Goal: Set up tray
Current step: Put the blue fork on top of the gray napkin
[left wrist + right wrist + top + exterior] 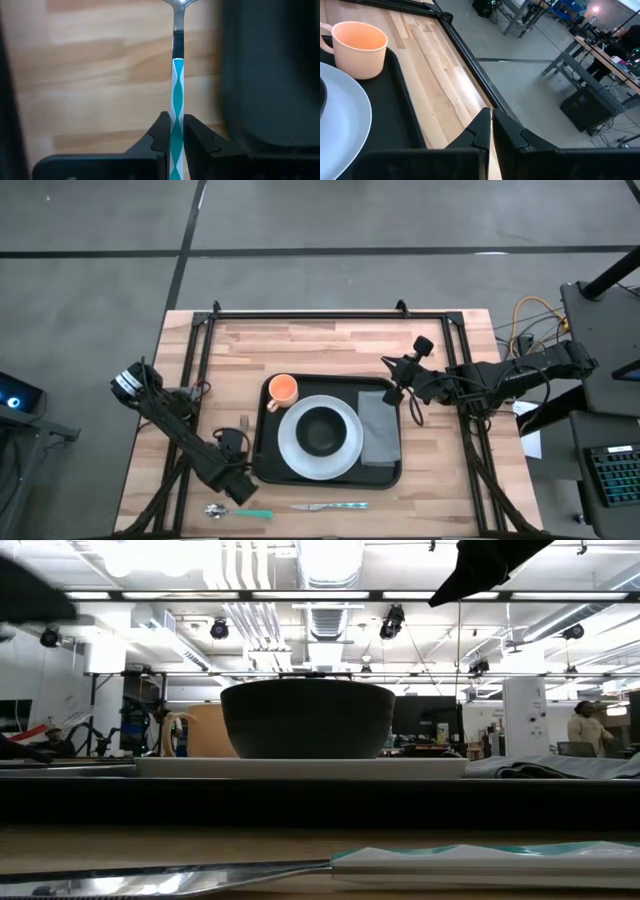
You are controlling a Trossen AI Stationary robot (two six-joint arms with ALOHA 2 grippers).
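Observation:
The black tray (262, 465) sits mid-table and carries a white plate (292, 448) with a dark bowl (320, 430) on it. An orange cup (283, 390) and a grey folded napkin (380, 430) are also on the tray. A spoon (240, 512) with a teal-and-white handle is by the tray's near left corner, and my left gripper (240, 492) is shut on a fork, pointing down. My right gripper (491, 125) is shut on nothing and hovers over the tray's far right corner (398, 392). My left gripper pinches the fork's striped handle (176, 131) between its two fingers, at about mid-length. The fingers come from above and lie across the handle. The fork's head (179, 4) sticks out past the fingers. I cannot tell whether the fork is clear of the table.
A knife (330, 506) with a teal-and-white handle lies on the wood between the tray and the table's near edge. A black frame (330, 314) runs along the table's far and side edges. Bare wood shows to the left of the tray.

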